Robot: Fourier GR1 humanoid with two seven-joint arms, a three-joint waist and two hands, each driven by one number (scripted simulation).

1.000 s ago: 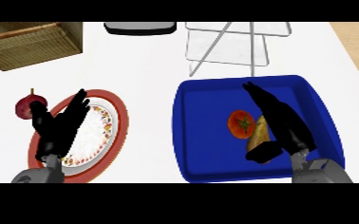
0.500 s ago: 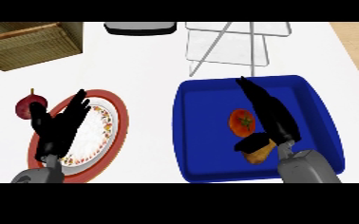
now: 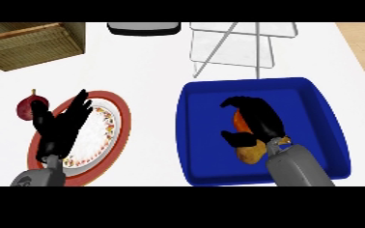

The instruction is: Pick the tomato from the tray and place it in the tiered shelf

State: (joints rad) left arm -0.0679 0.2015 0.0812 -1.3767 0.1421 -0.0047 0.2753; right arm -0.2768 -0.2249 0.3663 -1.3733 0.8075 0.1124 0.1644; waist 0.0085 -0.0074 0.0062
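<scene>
The red tomato [image 3: 240,121] lies in the blue tray [image 3: 206,101], mostly hidden by my right hand [image 3: 255,118]. That hand's fingers and thumb curl round the tomato from above. A yellow-brown pear lies just below it, next to my wrist. The clear wire-framed tiered shelf [image 3: 234,48] stands behind the tray at the counter's far side. My left hand [image 3: 63,125] rests open over the red-rimmed plate [image 3: 119,121] at the left.
A dark red fruit [image 3: 28,108] sits left of the plate. A wicker basket [image 3: 39,43] stands at the back left, and a grey and black appliance [image 3: 143,27] at the back centre.
My right hand has moved left over the tomato and curled its fingers round it. The left hand stays where it was.
</scene>
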